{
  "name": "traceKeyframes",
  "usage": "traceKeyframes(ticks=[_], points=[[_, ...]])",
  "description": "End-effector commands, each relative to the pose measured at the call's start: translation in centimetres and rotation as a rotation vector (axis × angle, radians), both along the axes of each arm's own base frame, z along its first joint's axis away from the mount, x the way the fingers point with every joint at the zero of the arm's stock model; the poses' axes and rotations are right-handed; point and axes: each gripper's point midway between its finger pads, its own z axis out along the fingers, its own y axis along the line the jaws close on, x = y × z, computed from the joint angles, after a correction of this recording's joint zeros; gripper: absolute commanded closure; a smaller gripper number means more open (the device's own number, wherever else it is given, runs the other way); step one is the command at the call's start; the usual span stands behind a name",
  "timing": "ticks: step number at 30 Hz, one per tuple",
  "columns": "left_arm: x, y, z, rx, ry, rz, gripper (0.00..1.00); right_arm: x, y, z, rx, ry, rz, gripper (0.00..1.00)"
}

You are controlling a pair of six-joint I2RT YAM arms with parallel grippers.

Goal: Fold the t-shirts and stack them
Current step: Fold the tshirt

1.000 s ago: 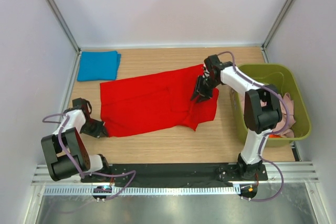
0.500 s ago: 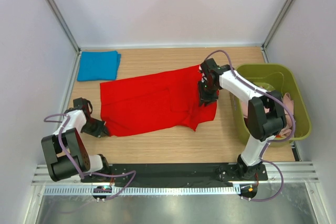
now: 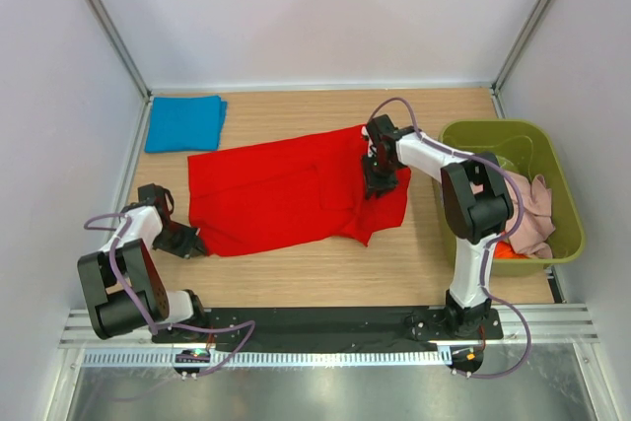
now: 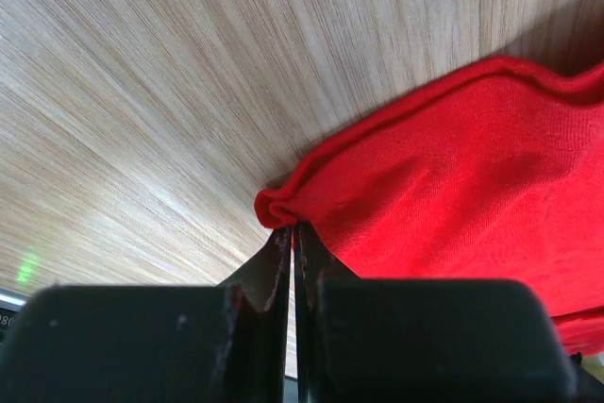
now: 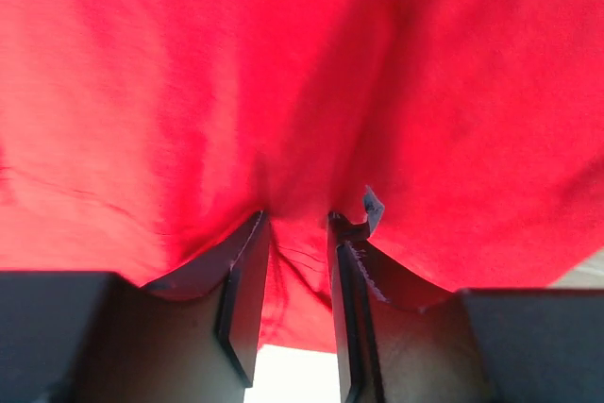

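Folded t-shirt (image 3: 183, 123) behind spread t-shirt (image 3: 286, 194)

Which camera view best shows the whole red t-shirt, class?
Top external view: the red t-shirt lies spread, nearly its whole outline visible. Left wrist view shows only one bunched corner; right wrist view only a close-up red patch.

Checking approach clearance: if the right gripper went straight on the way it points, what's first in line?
The red shirt. The right gripper points straight into it, jaws apart; cloth fills the wrist view ahead. Likely at or near contact, depth unclear.
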Motion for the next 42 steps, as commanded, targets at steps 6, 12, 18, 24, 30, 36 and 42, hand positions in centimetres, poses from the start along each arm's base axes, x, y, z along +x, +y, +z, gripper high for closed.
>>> traceKeyframes(ticks=[6,12,18,24,30,36,42], points=[[0.2,-0.4,-0.1,-0.019,-0.004,-0.028,1.0,1.4,3.0,2.4,0.124,-0.078,0.049,0.6],[0.3,-0.4,-0.2,-0.023,-0.001,-0.03,1.0,0.8,3.2,3.5,0.115,-0.095,0.034,0.6],[0.2,-0.4,-0.3,-0.026,0.003,-0.035,1.0,0.9,-1.4,4.2,-0.131,-0.115,-0.056,0.58],[0.2,-0.4,-0.5,-0.03,0.007,-0.036,1.0,0.4,-1.5,5.0,-0.142,-0.137,-0.052,0.59],[0.2,-0.5,-0.7,-0.033,0.014,-0.041,1.0,-0.1,2.5,3.9,-0.018,-0.091,0.03,0.65],[0.3,-0.4,-0.5,-0.031,0.011,-0.042,1.0,0.3,4.9,2.9,0.081,-0.057,0.035,0.64],[0.2,-0.5,-0.5,-0.034,0.014,-0.043,1.0,0.9,4.7,1.4,0.046,-0.044,0.03,0.59]])
